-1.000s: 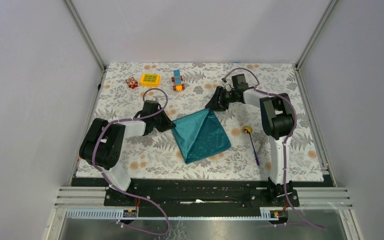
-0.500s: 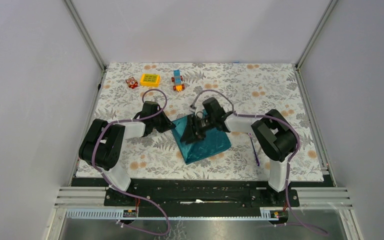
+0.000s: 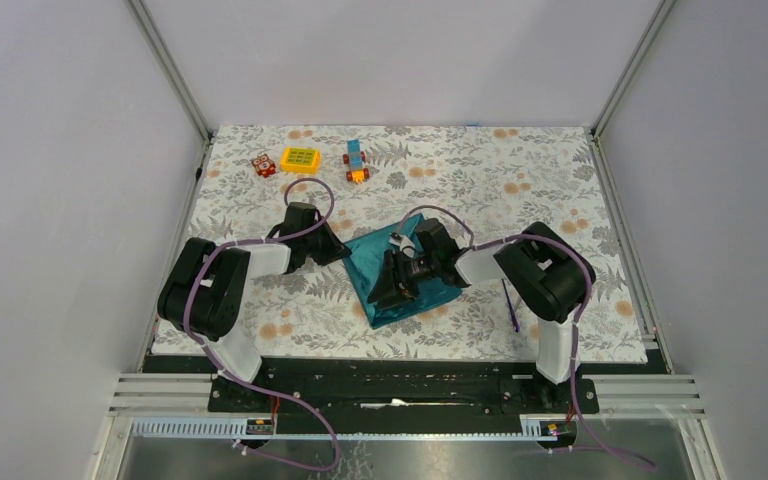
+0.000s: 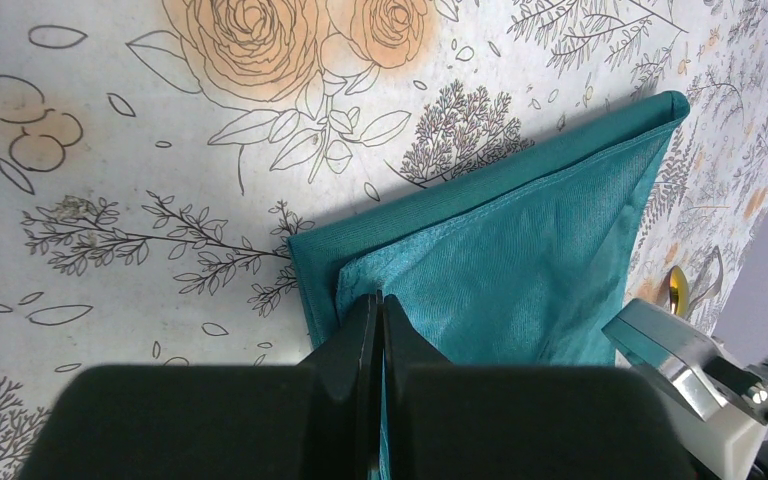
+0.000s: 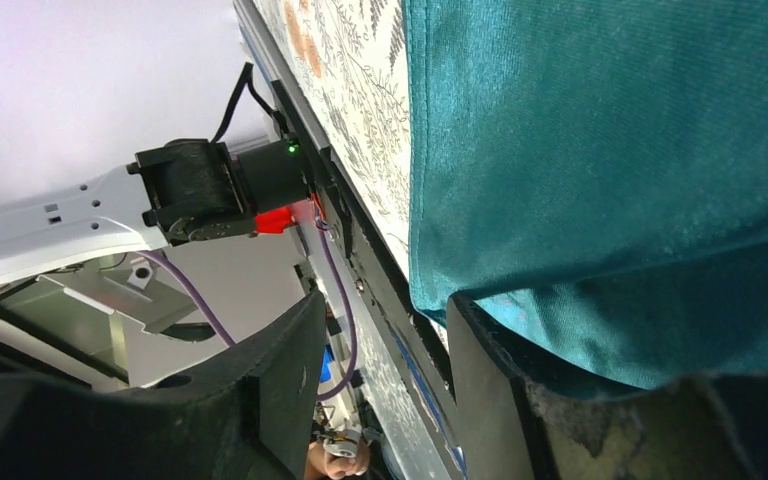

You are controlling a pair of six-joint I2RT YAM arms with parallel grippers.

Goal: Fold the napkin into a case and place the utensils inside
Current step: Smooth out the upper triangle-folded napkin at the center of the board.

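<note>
1. The table [image 3: 520,170] is covered with a floral-printed cloth and fenced by grey walls on three sides.
2. The left arm [image 3: 230,270] rises from its base and bends at the elbow. Its forearm reaches low to the right, toward the middle of the table.
3. The right arm [image 3: 545,275] folds back over its own base, and its forearm stretches left and low across the cloth.
4. The napkin [image 3: 368,268], dark teal and folded into a rough four-sided shape, lies at the table's centre between the two arms. The wrist view shows its doubled layers [image 4: 520,270].
5. The left hand [image 3: 343,252] sits at the napkin's left corner. Its fingers are pressed together [image 4: 380,305], with a sliver of teal cloth pinched between them.
6. The right hand [image 3: 392,290] lies over the napkin's near half, pointing toward the front edge. Its fingers stand apart [image 5: 385,310] with clear space between them. The napkin's edge [image 5: 610,150] rests against one finger, unclamped.
7. The purple-handled utensil [image 3: 510,305] lies on the table just right of the napkin, partly hidden by the right arm. Its golden head shows in the left wrist view [image 4: 676,285].
8. Toy blocks [image 3: 300,159] sit at the far left of the table, well apart from the napkin.
</note>
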